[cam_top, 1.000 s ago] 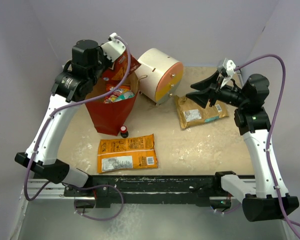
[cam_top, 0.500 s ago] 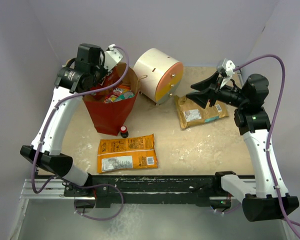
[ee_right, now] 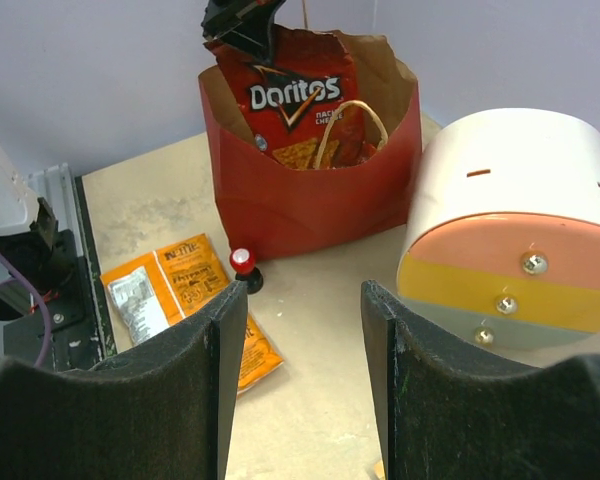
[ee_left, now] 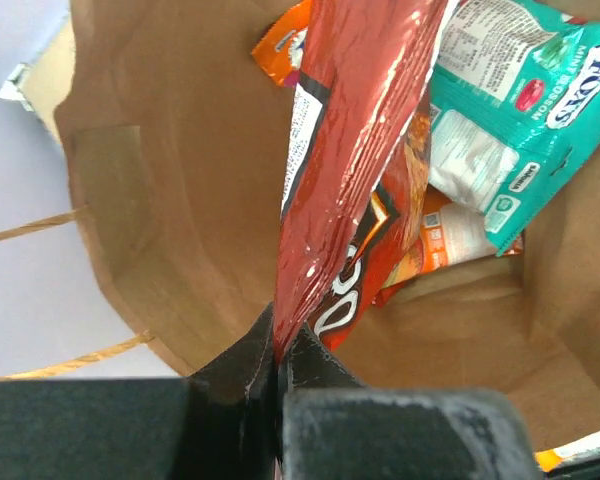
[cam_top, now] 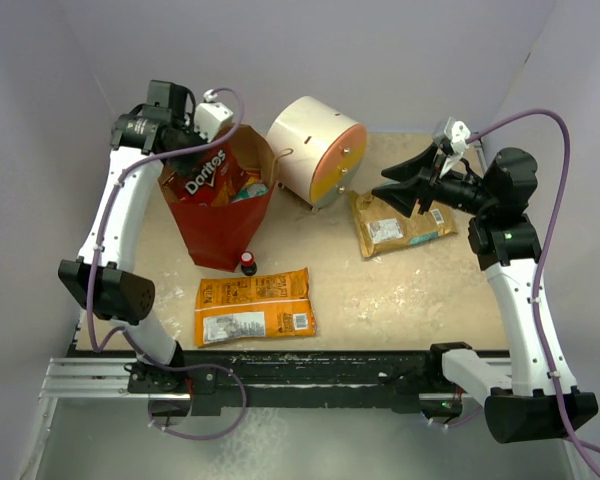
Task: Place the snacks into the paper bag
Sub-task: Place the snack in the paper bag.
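Dark red chip packet point(ee_left: 350, 150), glossy and crinkly, pinched at its top seam by the closed left claw point(ee_left: 277, 345), lower part inside the red paper bag point(cam_top: 220, 235) at 10 o'clock on the surface point(cam_top: 380, 290). Probably light, floppy, slippery, crushable; best held by the flat seam. Right claw point(ee_right: 305, 300) spread open, empty, at 3 o'clock.

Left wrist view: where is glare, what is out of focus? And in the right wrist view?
Left wrist view: white glare streaks on the glossy dark red Doritos packet; the black left gripper pinching it is blurred. Right wrist view: black right gripper soft, tall red paper bag sharp.
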